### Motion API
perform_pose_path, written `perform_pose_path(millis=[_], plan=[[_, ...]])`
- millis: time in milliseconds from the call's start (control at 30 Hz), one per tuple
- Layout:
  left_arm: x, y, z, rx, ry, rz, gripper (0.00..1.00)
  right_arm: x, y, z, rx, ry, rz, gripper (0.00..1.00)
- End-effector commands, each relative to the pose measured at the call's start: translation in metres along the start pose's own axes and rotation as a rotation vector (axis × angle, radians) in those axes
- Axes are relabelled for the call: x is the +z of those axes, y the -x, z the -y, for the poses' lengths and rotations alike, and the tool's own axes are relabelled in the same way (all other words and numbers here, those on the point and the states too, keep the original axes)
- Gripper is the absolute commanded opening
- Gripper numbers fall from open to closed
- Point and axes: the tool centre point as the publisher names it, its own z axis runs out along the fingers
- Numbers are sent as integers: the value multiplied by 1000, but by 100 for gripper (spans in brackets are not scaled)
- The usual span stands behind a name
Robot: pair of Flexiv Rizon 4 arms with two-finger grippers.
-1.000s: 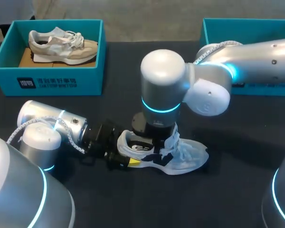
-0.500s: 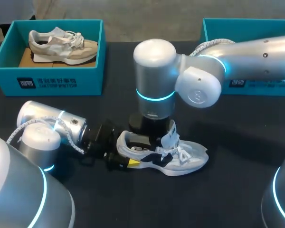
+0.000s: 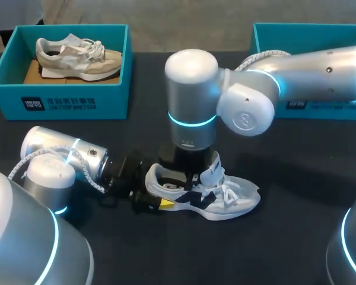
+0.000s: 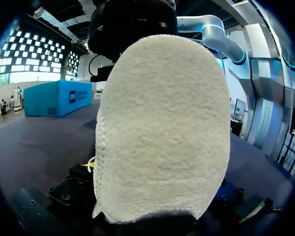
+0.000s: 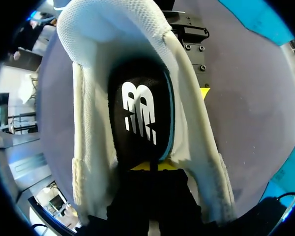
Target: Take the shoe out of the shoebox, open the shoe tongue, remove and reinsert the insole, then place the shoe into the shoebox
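Shoe (image 3: 225,199), a white and navy sneaker, stands upright on its sole on the black table (image 3: 296,249), in the near middle, its toe toward my right and its heel toward my left, well apart from both boxes. Its tongue (image 3: 213,172) stands up from the opening, with loose laces (image 3: 228,193) lying over the front. In the right wrist view the opening is spread wide and the black insole (image 5: 140,113), with a white mark printed on it, lies inside on the floor of the shoe. The left gripper (image 3: 160,196) lies low over the table at the shoe's heel, clamped on it from both sides, one yellow tip showing against the near side; in the left wrist view the white knit back of the heel fills the space ahead of it. The right gripper (image 5: 152,166) points straight down into the shoe's opening, at the end of the insole away from the heel; its jaws are together there. The left arm (image 3: 65,157) comes in low from the near left, and the right arm (image 3: 193,95) reaches across from the right and bends down over the shoe. At the table's far left stands a teal left shoebox (image 3: 59,104) with a beige shoe (image 3: 77,56) lying in it; at the far right, partly behind the right arm, stands a teal right shoebox (image 3: 267,35).
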Motion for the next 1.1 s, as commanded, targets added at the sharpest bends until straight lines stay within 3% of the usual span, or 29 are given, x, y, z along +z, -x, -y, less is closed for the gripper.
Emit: perform_pose_path(millis=[33,467,1100], plan=[[2,4,-1,-2,2,3,0,33,-19,-2,10,25,44,0],[2,4,-1,-2,2,3,0,-12,-15,0,-3,173,247,0],[2,4,-1,-2,2,3,0,-41,-13,5,-35,296,316,0]])
